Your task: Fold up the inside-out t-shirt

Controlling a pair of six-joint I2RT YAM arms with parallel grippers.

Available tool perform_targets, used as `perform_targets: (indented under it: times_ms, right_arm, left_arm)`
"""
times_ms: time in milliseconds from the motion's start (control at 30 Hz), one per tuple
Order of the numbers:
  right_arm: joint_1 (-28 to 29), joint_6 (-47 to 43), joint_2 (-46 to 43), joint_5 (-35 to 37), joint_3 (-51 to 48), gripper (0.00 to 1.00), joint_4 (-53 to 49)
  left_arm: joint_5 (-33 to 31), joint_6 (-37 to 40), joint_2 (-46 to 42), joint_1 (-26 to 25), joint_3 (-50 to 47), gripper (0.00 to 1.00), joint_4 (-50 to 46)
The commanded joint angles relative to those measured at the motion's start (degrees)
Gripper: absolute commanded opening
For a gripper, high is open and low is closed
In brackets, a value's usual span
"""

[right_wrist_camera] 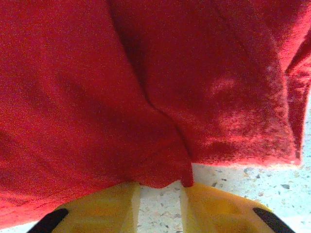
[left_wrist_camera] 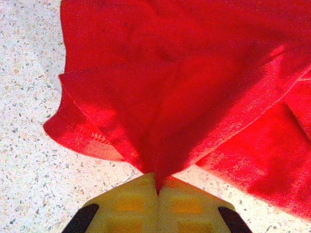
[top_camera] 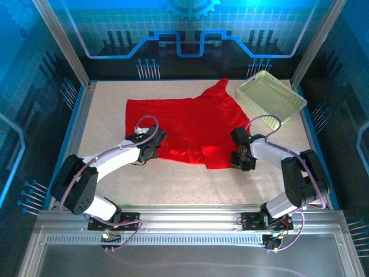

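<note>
Fingers [left_wrist_camera: 129, 204] of your left gripper [left_wrist_camera: 156, 188] pinch the near hem of the t-shirt [left_wrist_camera: 194, 73]; those of the right gripper [right_wrist_camera: 160, 191] stand apart there.
The t-shirt lies spread on the table [top_camera: 104, 104], far sleeve near the basket [top_camera: 271, 97]; lifting now, one-sided, would likely skew it.

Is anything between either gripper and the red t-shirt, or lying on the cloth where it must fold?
Nothing visible. The left gripper pinches the t-shirt at its near edge; the right gripper is open at that edge. The basket stands off the cloth, beside the far right sleeve.
</note>
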Motion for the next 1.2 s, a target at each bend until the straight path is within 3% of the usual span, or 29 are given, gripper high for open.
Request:
perform_targets:
  times_ms: [0, 233, 800, 967, 1167]
  right_arm:
    - [1.02, -0.33, 2.06, 0.57, 1.29, 0.24, 4.73]
    - [2.39, -0.74, -1.1, 4.17, 1.73, 0.0, 2.51]
    - [6.12, 2.02, -19.23, 9.54, 1.28, 0.0, -9.35]
    - [7.04, 3.59, -32.59, 12.1, 1.22, 0.0, -14.94]
    - [7.08, 4.03, -45.89, 8.44, 4.29, 0.0, -20.88]
  left_arm:
    - [-0.39, 0.17, -1.58, 0.68, -0.71, 0.0, 0.23]
    - [-0.59, 0.08, -2.62, 1.14, -1.23, 0.0, 0.05]
    - [-4.08, -0.7, -12.57, 3.0, -3.73, 0.0, -2.84]
    - [-5.62, -3.59, -22.77, 2.99, -6.9, 0.0, -5.63]
    - [-4.75, -9.13, -38.43, 2.98, -12.55, 0.0, -10.18]
